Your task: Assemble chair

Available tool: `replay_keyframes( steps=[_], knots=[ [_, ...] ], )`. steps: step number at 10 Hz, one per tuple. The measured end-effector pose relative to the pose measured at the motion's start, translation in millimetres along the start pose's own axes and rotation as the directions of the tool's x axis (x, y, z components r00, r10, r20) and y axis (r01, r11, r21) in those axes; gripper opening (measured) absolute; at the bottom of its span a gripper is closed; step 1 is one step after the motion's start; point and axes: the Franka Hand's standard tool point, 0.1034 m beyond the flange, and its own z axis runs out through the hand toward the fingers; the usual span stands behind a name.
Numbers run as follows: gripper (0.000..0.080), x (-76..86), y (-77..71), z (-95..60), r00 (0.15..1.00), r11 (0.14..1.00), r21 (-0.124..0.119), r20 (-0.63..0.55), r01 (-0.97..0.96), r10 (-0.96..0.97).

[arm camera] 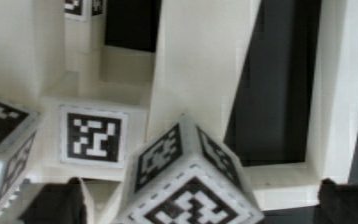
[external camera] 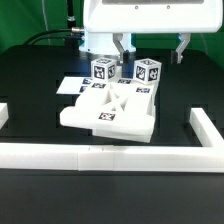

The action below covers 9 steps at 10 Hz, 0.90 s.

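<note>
The chair parts lie in the middle of the black table. A flat white seat panel [external camera: 108, 112] carries two upright blocky legs with tags, one [external camera: 103, 70] toward the exterior view's left and one [external camera: 147, 72] toward its right. My gripper [external camera: 150, 50] hangs open just above the right leg. In the wrist view that leg [arm camera: 194, 180] stands between my dark fingertips [arm camera: 60, 202], with a gap on either side, and my gripper [arm camera: 202, 208] touches nothing. The other leg [arm camera: 91, 135] and the white panel [arm camera: 208, 70] show beyond it.
The marker board [external camera: 72, 88] lies flat behind the panel on the exterior view's left. A long white border rail [external camera: 110, 153] runs along the front, with side pieces on the left [external camera: 4, 113] and right [external camera: 205, 125]. Black cables hang at the back.
</note>
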Motion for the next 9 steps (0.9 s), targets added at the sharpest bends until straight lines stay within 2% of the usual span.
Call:
replay_keyframes(
  steps=[2,6,8,9],
  knots=[
    [0.0648,-5.1,-4.9,1.9,0.990,1.000,0.003,0.138,0.003,-0.003],
    [0.0648,-2.0,-3.6,4.0,0.987,0.999,0.001,0.150,0.049,-0.049],
    [0.0648,-0.6,1.5,3.7,0.936,0.947,-0.001,0.152,0.321,-0.317],
    [0.0648,-0.5,3.0,4.0,0.899,0.911,0.008,0.155,0.413,-0.409]
  ],
)
